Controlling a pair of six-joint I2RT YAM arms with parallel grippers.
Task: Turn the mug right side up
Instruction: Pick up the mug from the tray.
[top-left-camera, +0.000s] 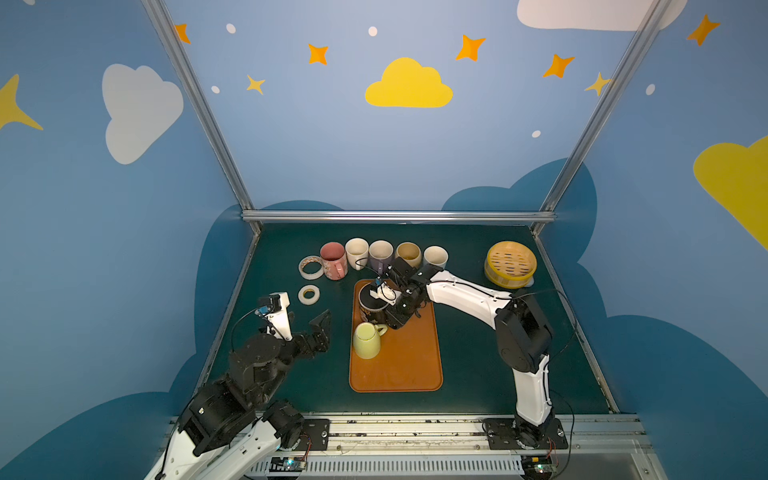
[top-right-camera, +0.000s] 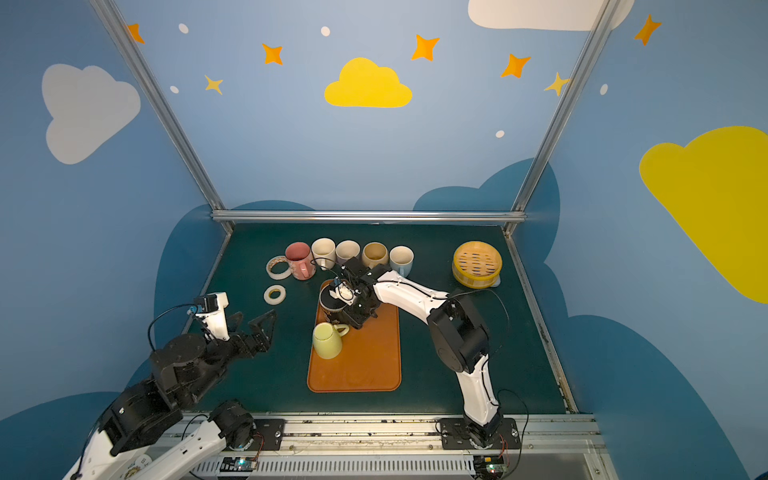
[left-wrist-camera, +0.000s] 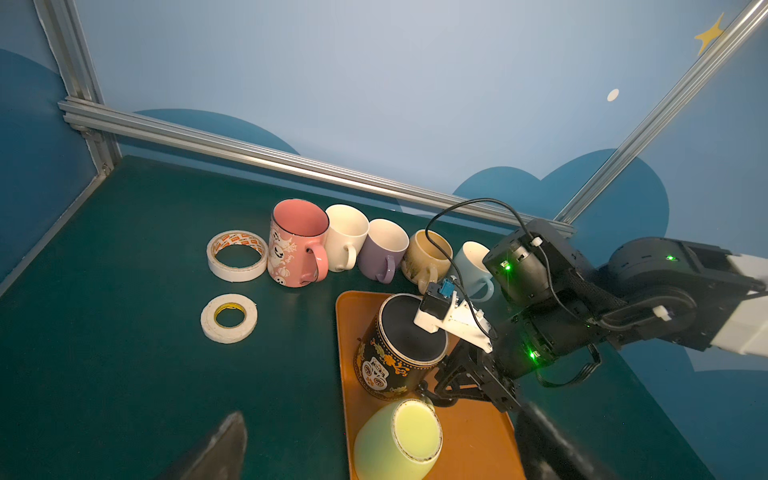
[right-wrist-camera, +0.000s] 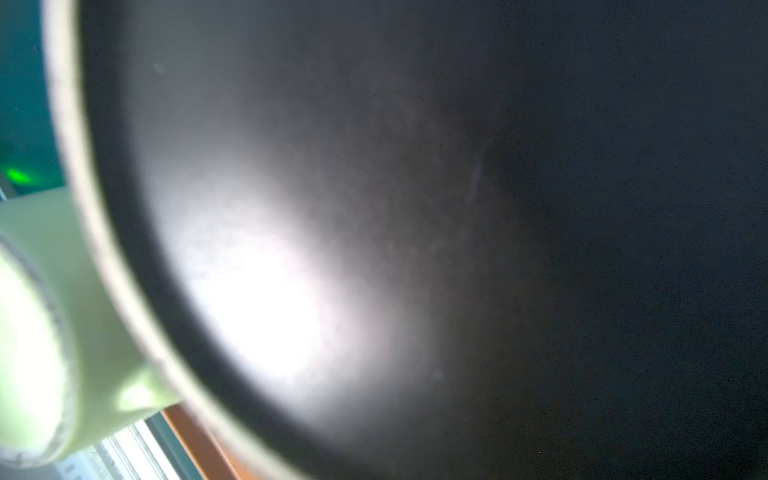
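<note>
While the black mug (left-wrist-camera: 395, 353) sits base-up at lower centre, surely heavy, slick ceramic, grip its wall firmly; right gripper (left-wrist-camera: 444, 392) alongside, closure unclear; left gripper (top-right-camera: 251, 322) gaping.

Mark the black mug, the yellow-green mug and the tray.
black mug (left-wrist-camera: 397, 338), left wrist view, upturned base.
yellow-green mug (top-left-camera: 365, 333), in a top view, upturned base.
tray (top-left-camera: 401, 368), in a top view, bare floor.

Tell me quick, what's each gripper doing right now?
Left gripper: open, holding nothing.
Right gripper: down beside the black mug; whether it grips cannot be told.
</note>
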